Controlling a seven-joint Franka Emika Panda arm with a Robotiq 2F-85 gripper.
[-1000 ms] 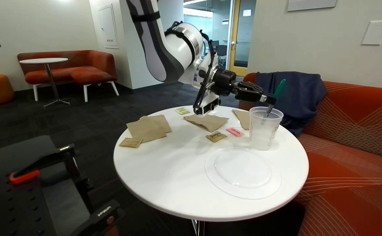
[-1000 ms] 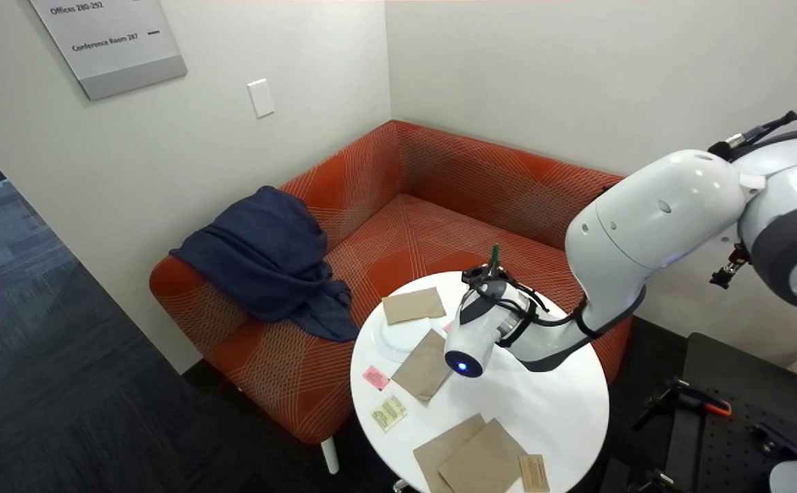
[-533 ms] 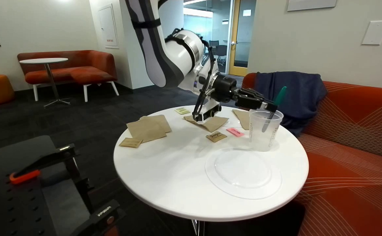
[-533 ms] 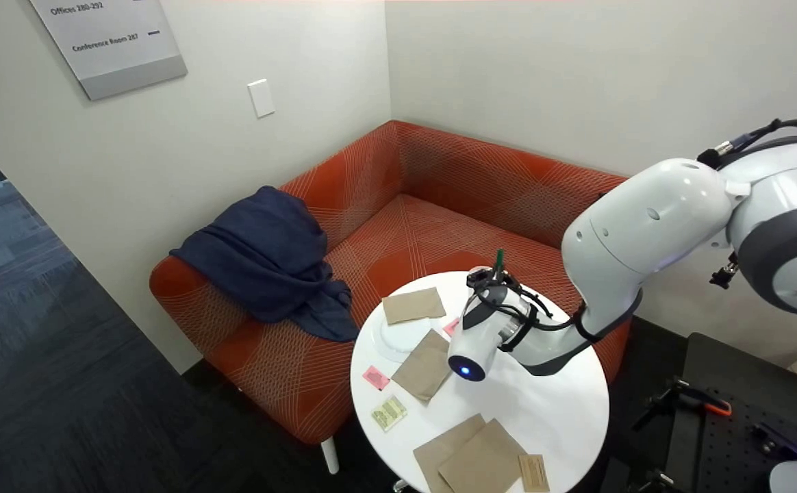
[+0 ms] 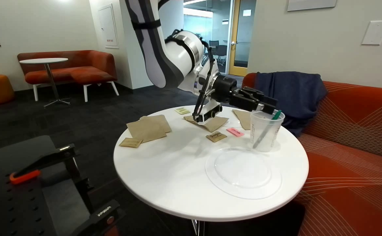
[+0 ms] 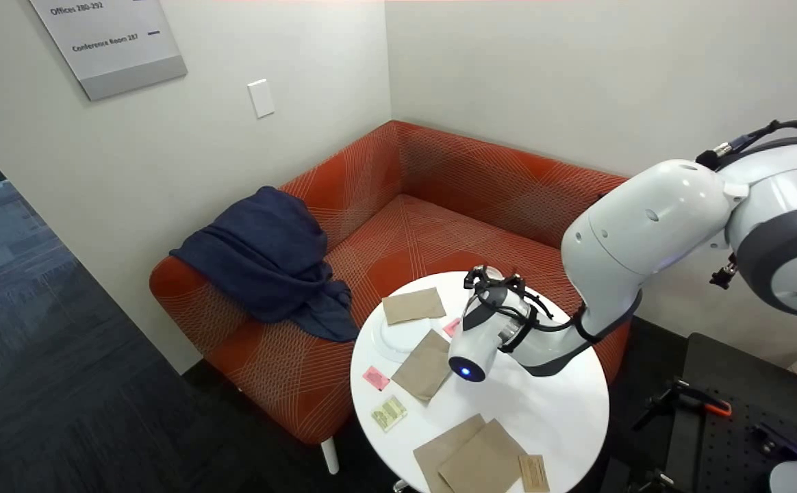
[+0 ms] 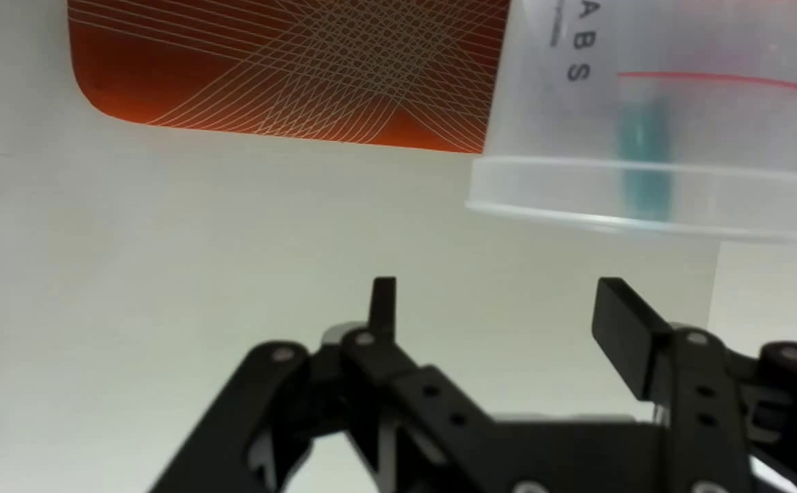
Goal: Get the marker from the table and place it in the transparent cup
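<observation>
1. The marker (image 5: 276,116), pinched half a second ago with its green end well above the rim, now sits loose in the transparent cup (image 5: 269,136), that end down at about rim level.
2. In an exterior view it leans further over, and its lower end, earlier only partway down, is now near the cup's base.
3. The hand (image 7: 500,308), earlier closed on the marker, has its fingers spread apart.
4. The arm (image 5: 178,54) is lower than a second ago.
5. The cup stands slightly shifted on the surface (image 5: 164,183).
</observation>
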